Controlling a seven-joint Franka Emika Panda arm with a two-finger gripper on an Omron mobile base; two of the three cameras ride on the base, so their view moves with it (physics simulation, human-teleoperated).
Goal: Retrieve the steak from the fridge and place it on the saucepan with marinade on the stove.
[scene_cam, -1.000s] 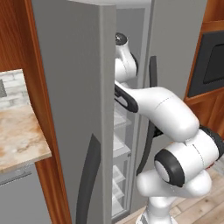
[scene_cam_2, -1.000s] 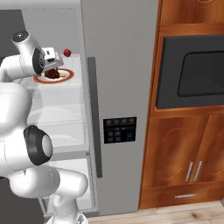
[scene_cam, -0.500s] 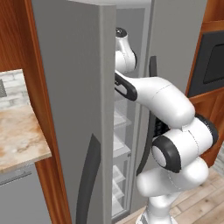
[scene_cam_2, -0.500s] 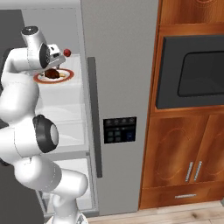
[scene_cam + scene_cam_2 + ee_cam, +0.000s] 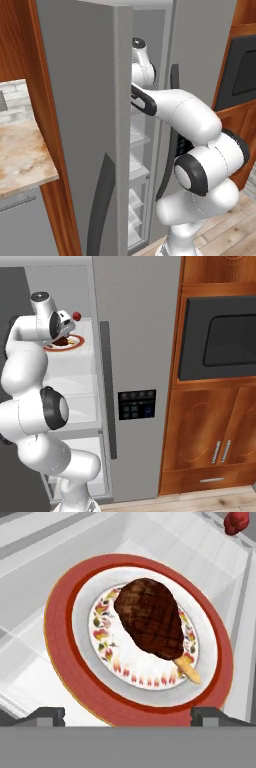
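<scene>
Hand view looks down on the steak [image 5: 150, 618] on its plate [image 5: 65, 662], fingers [image 5: 45, 714] spread wide above.

The steak [image 5: 150, 622] is laid on a plate [image 5: 60, 642] set on a shelf [image 5: 87, 358] inside the fridge [image 5: 135, 331]. A small fruit [image 5: 236, 522] is placed behind the plate. The microwave [image 5: 220, 338] is built in right of the fridge; the surface [image 5: 20, 155] is found left.

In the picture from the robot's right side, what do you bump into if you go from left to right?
Robot arm → plate on the fridge shelf → long dark fridge door handle → little button panel on the fridge door → black microwave in the wooden cabinet.
</scene>
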